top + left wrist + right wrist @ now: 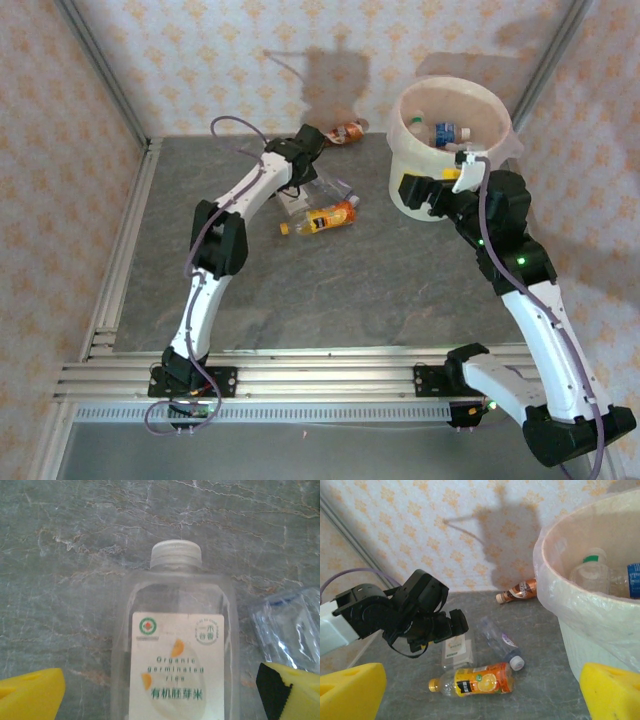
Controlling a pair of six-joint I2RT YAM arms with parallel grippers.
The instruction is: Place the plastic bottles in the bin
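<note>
The left gripper (160, 697) is hovering open over the white-labelled clear bottle (177, 645), its yellow fingers (30, 695) standing apart on either side of the body and not touching it, as far as the wrist view tells. That bottle is lying flat toward the middle of the table's (330, 280) far edge. A second clear bottle (292, 630) is lying just beside it, the orange-labelled bottle (325, 217) is near, and the brown-red bottle (348, 131) is resting close to the far edge. The bin (590, 625) is sitting at the far right corner, already holding several bottles (592, 572). The right gripper (482, 700) is hovering by the bin's near wall, fingers apart, empty. Judgement: a grasp on the white-labelled bottle is being lined up. The next move is calling for a short descent, a squeeze across the body without nudging the neighbour, then a carry to the bin.
</note>
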